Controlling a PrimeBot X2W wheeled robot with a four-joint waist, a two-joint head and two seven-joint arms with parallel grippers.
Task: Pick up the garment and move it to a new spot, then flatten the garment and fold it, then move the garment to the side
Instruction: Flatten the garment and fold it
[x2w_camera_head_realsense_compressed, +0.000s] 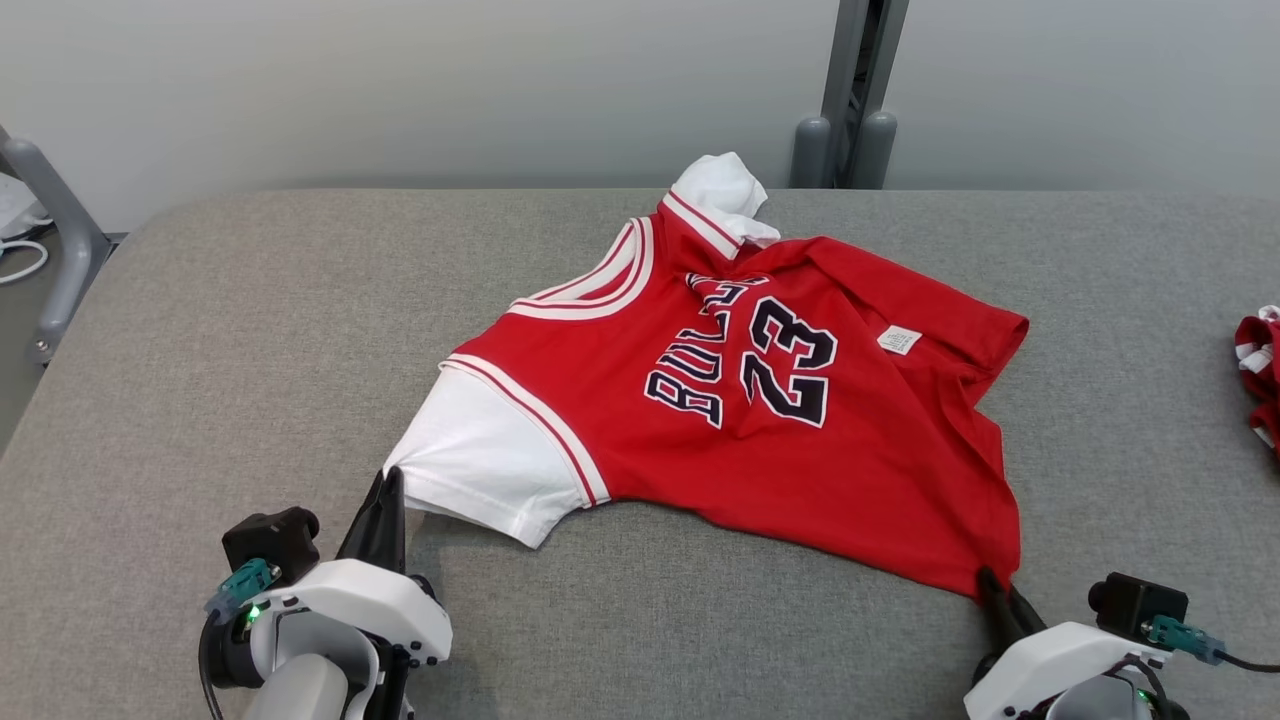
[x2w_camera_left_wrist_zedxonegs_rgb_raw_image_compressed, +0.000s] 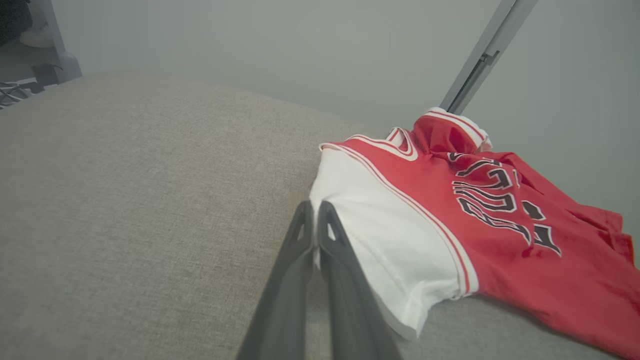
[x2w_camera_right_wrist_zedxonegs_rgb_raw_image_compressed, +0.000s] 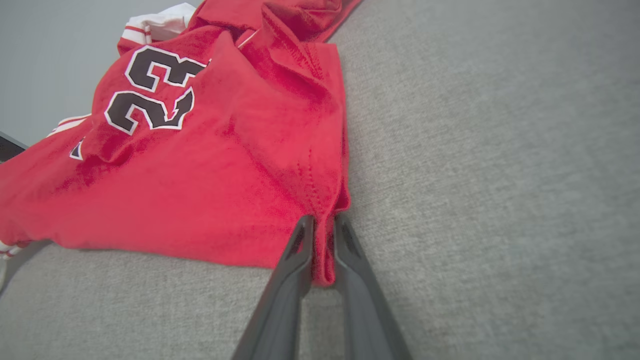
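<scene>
Head view: the right gripper (x2w_camera_right_wrist_zedxonegs_rgb_raw_image_compressed: 320, 222) pinches the hem of the red-and-white fabric basketball jersey (x2w_camera_right_wrist_zedxonegs_rgb_raw_image_compressed: 210, 165); the left gripper (x2w_camera_left_wrist_zedxonegs_rgb_raw_image_compressed: 314, 207), closed, seemingly nips its white sleeve (x2w_camera_left_wrist_zedxonegs_rgb_raw_image_compressed: 380, 220).

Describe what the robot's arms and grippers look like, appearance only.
The left gripper and right gripper each have two long, dark, tapering fingers on a white housing. Beside each sits a black camera block with a teal connector; a black cable trails from the right one.
</scene>
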